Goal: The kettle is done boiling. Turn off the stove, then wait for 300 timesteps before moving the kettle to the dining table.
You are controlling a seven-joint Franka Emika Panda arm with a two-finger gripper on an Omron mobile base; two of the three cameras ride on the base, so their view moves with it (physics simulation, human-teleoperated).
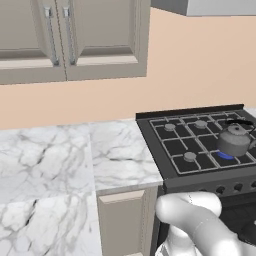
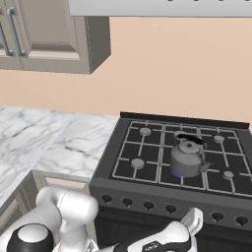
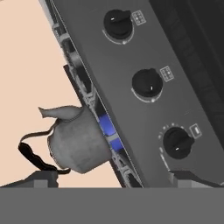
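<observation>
Claw (image 3: pixel 113 178) spread wide, empty, touching nothing, facing stove (image 3: pixel 131 109) front panel. Nearest knob (image 3: pixel 177 142) just ahead of right fingertip. Kettle (image 3: pixel 78 140) beyond, on grate over blue flame (image 3: pixel 106 127).

Grey metal kettle (image 2: pixel 187 158); matt black stove (image 2: pixel 147 194).
</observation>
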